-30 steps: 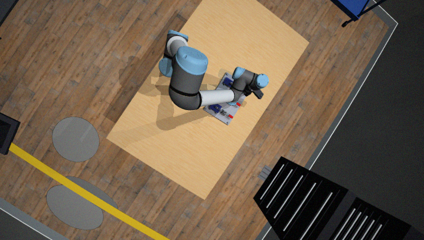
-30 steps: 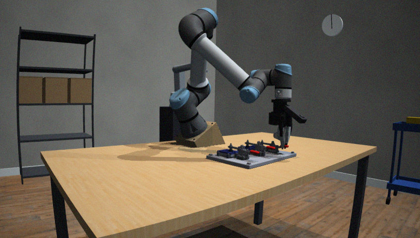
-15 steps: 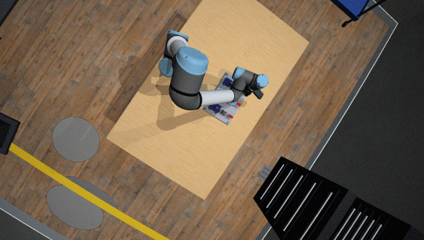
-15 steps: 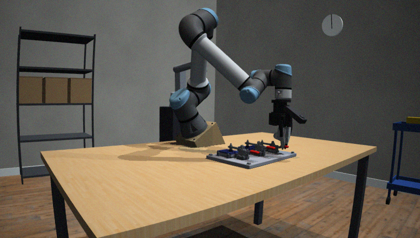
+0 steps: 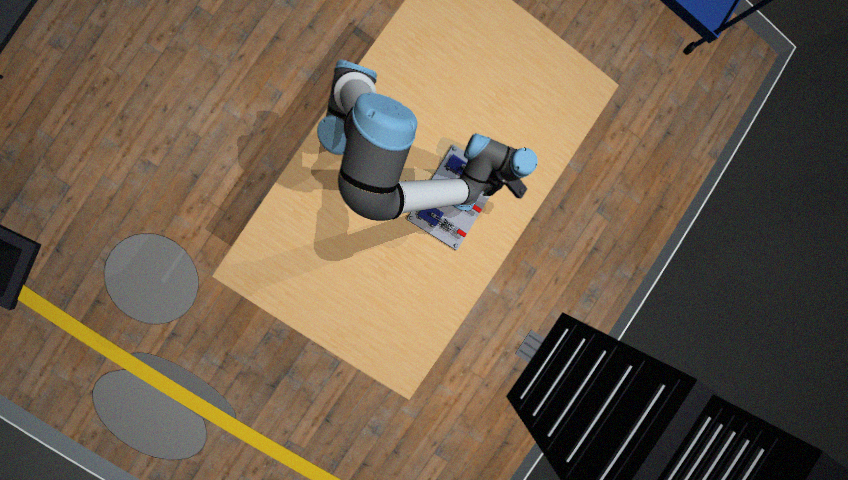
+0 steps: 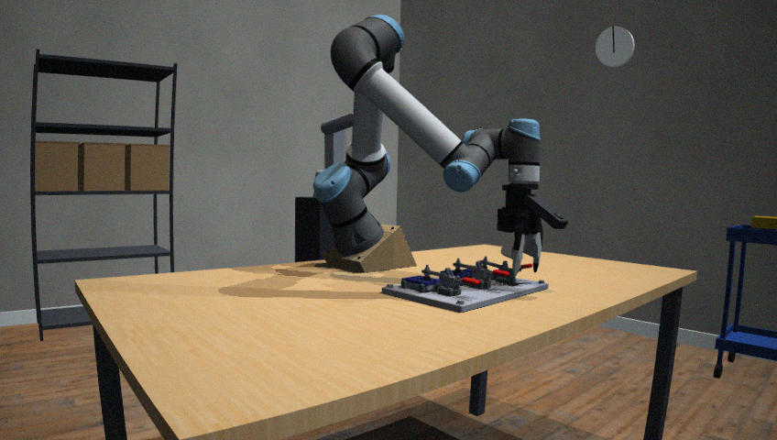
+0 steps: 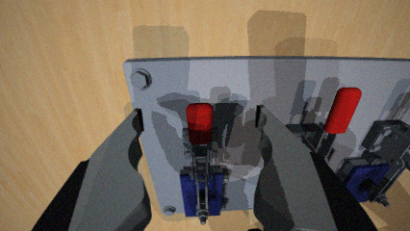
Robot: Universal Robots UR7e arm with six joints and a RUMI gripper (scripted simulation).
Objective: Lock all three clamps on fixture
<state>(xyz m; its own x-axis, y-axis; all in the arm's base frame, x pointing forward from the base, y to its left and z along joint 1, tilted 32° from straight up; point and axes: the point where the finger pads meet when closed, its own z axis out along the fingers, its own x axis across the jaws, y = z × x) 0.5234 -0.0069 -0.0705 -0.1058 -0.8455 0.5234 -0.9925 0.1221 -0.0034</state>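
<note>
The grey fixture plate lies on the wooden table, also in the side view (image 6: 465, 291) and from above (image 5: 450, 205). In the wrist view a clamp with a red handle (image 7: 199, 122) and a blue base (image 7: 200, 191) sits between my fingers, untouched. My gripper (image 7: 199, 108) (image 6: 522, 258) is open, its fingers standing wide on either side of that handle; it hangs over the plate's far end. A second red handle (image 7: 343, 110) lies to the right, beside another blue block (image 7: 363, 179). The third clamp is mostly out of the wrist view.
The arm's base (image 6: 370, 250) stands on a wedge at the back of the table. A shelf with boxes (image 6: 101, 166) is at the left, a blue cart (image 6: 749, 283) at the right. A black drawer cabinet (image 5: 642, 404) stands off the table.
</note>
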